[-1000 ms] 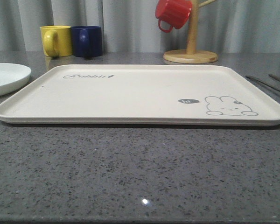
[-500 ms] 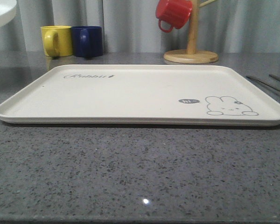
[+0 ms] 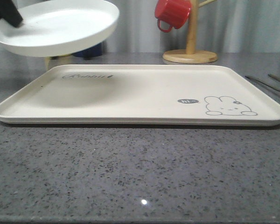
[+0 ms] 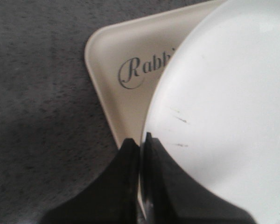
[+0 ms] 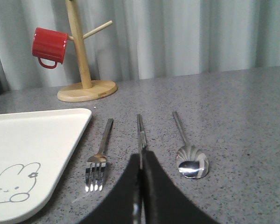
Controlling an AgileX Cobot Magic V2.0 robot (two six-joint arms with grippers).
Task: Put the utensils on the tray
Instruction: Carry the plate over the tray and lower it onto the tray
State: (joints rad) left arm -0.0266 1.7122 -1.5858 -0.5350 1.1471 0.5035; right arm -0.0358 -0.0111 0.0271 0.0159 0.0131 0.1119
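Note:
The cream tray point(image 3: 130, 95) with a rabbit drawing lies across the middle of the table. A fork point(image 5: 100, 156), a knife and a spoon point(image 5: 190, 161) lie side by side on the grey counter to the tray's right; they appear as thin lines point(image 3: 266, 84) at the front view's right edge. My right gripper point(image 5: 141, 156) is shut and empty; the knife still rests on the counter. My left gripper point(image 4: 141, 140) is shut on the rim of a round white plate point(image 3: 60, 25), held in the air above the tray's far left corner point(image 4: 105, 44).
A red mug point(image 3: 172, 13) hangs on a wooden mug tree point(image 3: 191, 55) behind the tray. Behind the raised plate, slivers of a yellow mug point(image 3: 56, 60) and a blue mug point(image 3: 91, 50) peek out. A grey curtain closes the back; bare counter lies in front.
The white plate has risen off the table at the left and swung right over the tray's far left corner, now covering the mugs. The tray has stayed where it was.

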